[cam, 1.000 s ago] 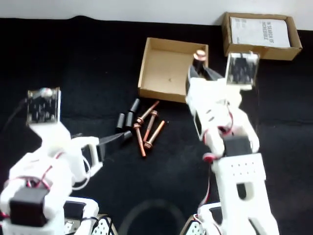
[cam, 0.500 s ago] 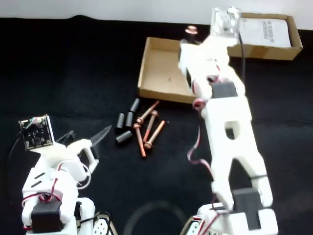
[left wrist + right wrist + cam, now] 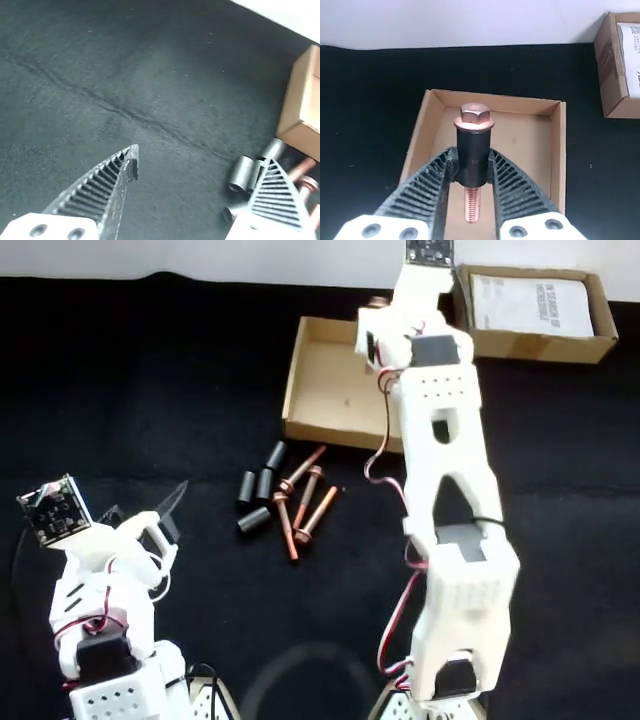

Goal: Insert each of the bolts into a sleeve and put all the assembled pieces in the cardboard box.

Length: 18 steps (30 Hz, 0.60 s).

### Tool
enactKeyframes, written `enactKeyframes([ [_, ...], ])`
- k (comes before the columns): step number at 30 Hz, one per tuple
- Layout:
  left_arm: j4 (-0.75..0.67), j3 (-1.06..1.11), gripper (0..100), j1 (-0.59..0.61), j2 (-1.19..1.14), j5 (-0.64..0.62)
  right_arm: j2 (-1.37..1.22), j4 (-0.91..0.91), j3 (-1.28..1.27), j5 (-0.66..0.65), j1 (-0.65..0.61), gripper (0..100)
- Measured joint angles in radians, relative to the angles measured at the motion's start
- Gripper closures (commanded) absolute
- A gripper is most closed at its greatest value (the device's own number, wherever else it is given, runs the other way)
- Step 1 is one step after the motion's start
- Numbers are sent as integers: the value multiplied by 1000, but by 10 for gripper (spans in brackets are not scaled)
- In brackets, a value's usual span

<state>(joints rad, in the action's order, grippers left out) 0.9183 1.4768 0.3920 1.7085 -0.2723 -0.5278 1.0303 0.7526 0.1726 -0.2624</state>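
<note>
My right gripper is shut on an assembled piece, a copper bolt inside a black sleeve, held upright above the open cardboard box. From above, that gripper hangs over the far right part of the box. Several loose copper bolts and black sleeves lie on the black mat in front of the box. My left gripper is open at the near left, empty and well short of the parts. Its fingers frame bare mat, with sleeves beyond.
A second cardboard box holding a printed sheet stands at the back right. The black mat ends at a white wall behind. The right arm stretches across the table's middle right.
The right arm has stretched forward, carrying the assembled piece from the box's right edge to over its far side. The left arm has drawn back from the sleeves toward the near left.
</note>
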Motion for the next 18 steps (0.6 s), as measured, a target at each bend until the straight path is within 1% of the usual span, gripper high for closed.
enactKeyframes([
  [2,-6,23,636,14,0,0,-69,32,86,-17,12,990],
  [6,-9,46,636,20,0,0,-183,107,210,-130,31,990],
  [8,-9,63,636,20,0,0,-227,133,245,-166,34,990],
  [11,-18,106,636,20,0,0,-278,158,276,-181,41,990],
  [16,-106,196,636,20,-2,-2,-321,164,276,-192,49,988],
  [18,-115,198,636,20,-2,-2,-330,164,278,-229,49,961],
])
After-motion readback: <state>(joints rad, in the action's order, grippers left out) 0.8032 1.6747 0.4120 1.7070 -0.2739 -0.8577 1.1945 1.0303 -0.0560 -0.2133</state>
